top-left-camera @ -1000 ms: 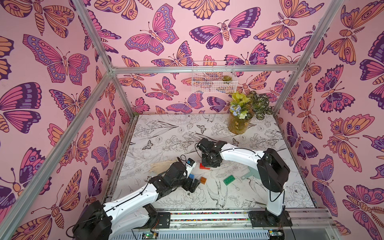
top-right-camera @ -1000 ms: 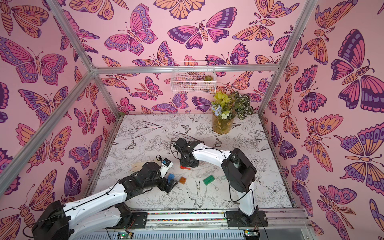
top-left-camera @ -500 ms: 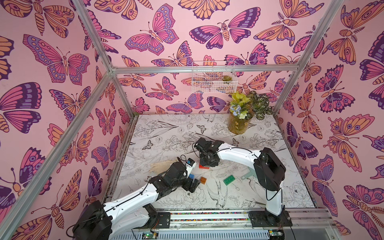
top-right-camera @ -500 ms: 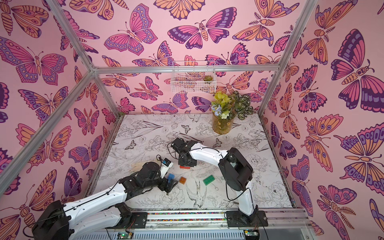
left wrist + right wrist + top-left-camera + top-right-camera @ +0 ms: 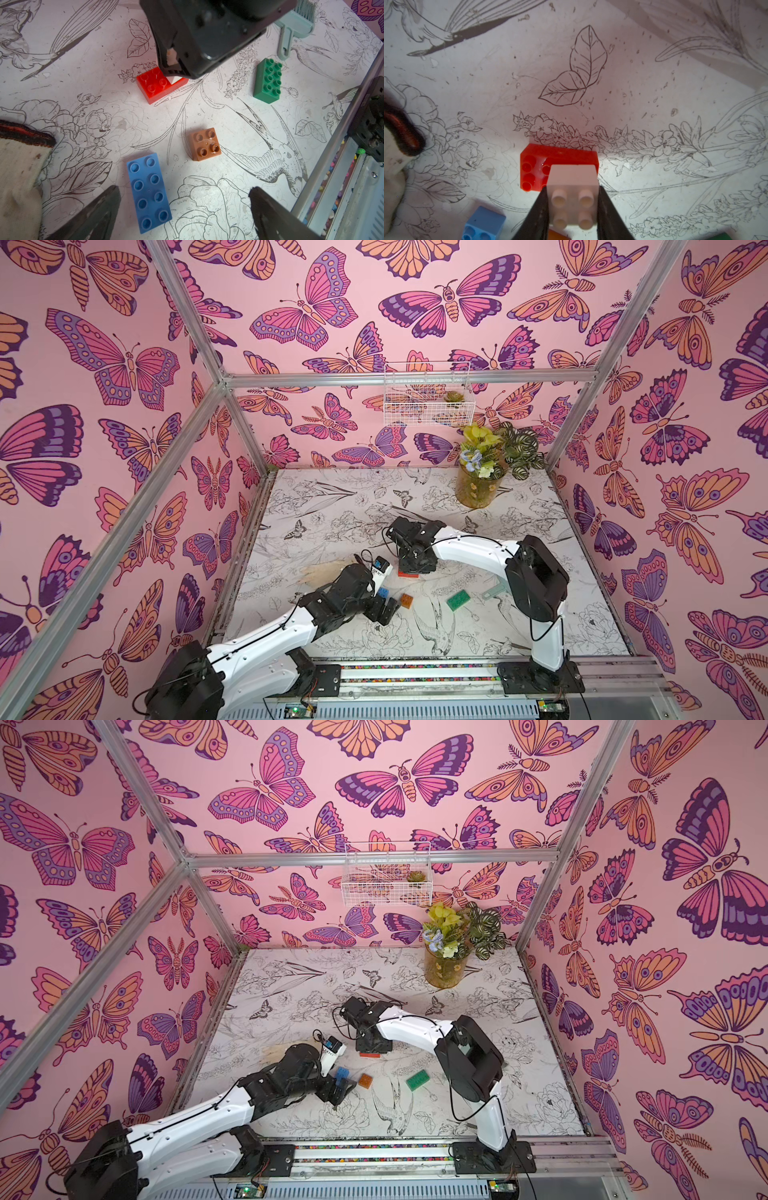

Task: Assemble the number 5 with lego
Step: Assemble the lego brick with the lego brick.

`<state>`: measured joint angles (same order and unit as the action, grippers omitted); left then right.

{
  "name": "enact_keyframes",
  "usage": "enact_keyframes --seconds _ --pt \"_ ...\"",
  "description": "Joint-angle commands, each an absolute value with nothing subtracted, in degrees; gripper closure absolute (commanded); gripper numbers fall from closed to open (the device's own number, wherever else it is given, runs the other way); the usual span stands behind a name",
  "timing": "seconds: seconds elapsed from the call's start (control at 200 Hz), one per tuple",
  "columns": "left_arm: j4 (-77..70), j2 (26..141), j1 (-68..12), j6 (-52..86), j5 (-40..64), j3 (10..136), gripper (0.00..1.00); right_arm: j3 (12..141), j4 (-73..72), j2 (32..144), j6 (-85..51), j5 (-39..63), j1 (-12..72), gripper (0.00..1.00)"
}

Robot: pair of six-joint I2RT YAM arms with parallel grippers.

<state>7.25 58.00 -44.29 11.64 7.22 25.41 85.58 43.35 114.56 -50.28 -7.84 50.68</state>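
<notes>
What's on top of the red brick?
The white brick, clamped in the right gripper, covers one end of the red brick; the other end is bare. Whether it's pressed home is hidden.

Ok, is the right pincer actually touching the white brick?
Touching. The right wrist view shows the right pincer shut on the white brick, with both fingers pressed flat against its sides.

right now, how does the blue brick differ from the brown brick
The blue brick is long, with eight studs in two rows; the brown brick is short and square, with four. The blue brick is light blue, the brown brick orange-brown. Both lie loose on the table, studs up.
</notes>
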Motion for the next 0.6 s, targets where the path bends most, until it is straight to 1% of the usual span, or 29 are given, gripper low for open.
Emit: enact_keyframes --seconds 0.0,0.15,0.365,0.596 --pt "6.42 58.44 -44.56 11.56 6.39 24.81 0.0 85.41 47.3 116.29 -48.78 -10.37 50.7 0.84" --pt "6.42 58.88 -44.65 11.45 6.5 25.04 0.0 85.09 47.52 115.58 -49.76 -11.24 50.64 0.84" --pt "6.43 59.12 -44.65 11.34 6.42 25.08 0.0 85.35 44.53 116.51 -51.17 -7.02 50.6 0.84" --pt "6.42 59.11 -44.65 11.39 6.33 25.13 0.0 85.77 43.45 116.62 -52.06 -5.48 50.58 0.84"
